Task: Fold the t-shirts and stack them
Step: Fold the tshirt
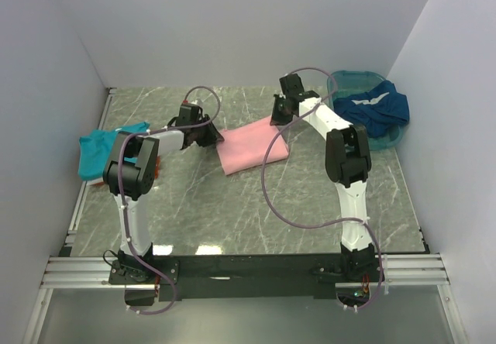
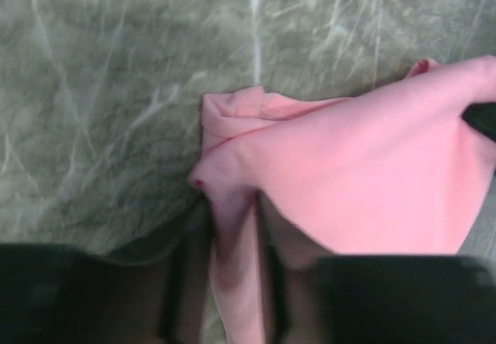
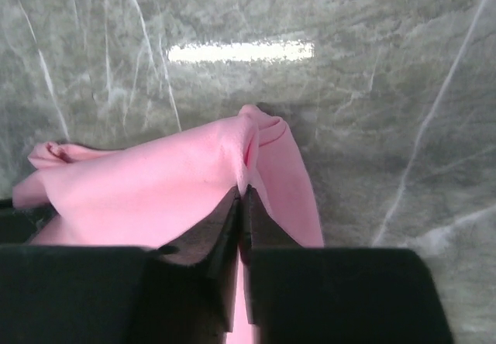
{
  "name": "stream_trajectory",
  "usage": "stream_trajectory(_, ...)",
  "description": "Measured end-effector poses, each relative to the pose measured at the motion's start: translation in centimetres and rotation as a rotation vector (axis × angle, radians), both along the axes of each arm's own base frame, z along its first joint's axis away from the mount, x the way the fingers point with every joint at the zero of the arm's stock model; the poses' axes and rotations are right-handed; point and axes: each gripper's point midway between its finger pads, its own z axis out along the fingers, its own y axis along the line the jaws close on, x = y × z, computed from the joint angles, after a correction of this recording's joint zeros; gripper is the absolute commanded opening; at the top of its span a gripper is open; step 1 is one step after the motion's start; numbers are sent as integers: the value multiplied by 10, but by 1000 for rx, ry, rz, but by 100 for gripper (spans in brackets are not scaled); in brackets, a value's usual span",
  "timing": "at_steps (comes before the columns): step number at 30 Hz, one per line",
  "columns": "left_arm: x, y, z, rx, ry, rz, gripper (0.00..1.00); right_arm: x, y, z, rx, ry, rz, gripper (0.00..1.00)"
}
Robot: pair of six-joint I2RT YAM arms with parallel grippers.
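Pinching the upper right corner of the pink t-shirt (image 1: 252, 149) with the right gripper (image 3: 242, 193), jaws pressed together on the cloth. Straddling a fold at its left edge with the left gripper (image 2: 225, 204), fingers (image 2: 273, 282) slightly apart. Lying folded mid-frame on the table (image 1: 232, 212), with the teal t-shirt (image 1: 101, 152) far left.

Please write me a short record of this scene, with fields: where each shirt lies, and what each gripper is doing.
pink shirt: folded, lying in the middle of the table, between the two grippers
teal shirt: at the table's left edge, apart from the pink shirt
blue shirt: in the basin, far right corner
left gripper: at the pink shirt's left edge, cloth between its fingers; grip unclear
right gripper: shut on the pink shirt's far right corner
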Motion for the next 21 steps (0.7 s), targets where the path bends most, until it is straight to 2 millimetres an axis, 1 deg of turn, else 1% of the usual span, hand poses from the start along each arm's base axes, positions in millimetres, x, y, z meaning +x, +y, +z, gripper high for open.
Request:
stream_trajectory(1,2,0,2,-2,-6,1,46,2,1,-1,3,0,-4,43)
stream_trajectory(3,5,-1,6,-6,-20,1,55,2,0,-5,-3,7,-2,56)
stream_trajectory(4,6,-1,7,-9,-23,4,62,1,0,-5,-8,10,-2,58)
stream_trajectory(6,8,0,8,-12,-27,8,68,0,-2,-7,-16,16,0,60)
stream_trajectory(7,9,0,10,-16,-31,11,74,0,-2,-6,-18,15,-2,60)
stream_trajectory(9,9,2,14,-15,-41,14,77,0,-4,-6,-25,11,-3,60)
stream_trajectory(10,7,3,15,-11,-43,19,81,0,-4,-4,-28,8,-3,60)
stream_trajectory(12,2,8,17,-4,-44,28,83,-2,-7,-1,-40,3,-7,60)
stream_trajectory(14,-6,12,20,1,-44,36,86,-7,-11,6,-48,-7,-9,60)
stream_trajectory(16,-12,17,26,3,-52,44,87,-12,-14,20,-58,-26,-11,60)
stream_trajectory(18,-18,19,34,2,-64,48,88,-18,-16,40,-70,-61,-10,60)
stream_trajectory(21,-24,20,43,-10,-87,45,88,-25,-8,72,-70,-126,10,60)
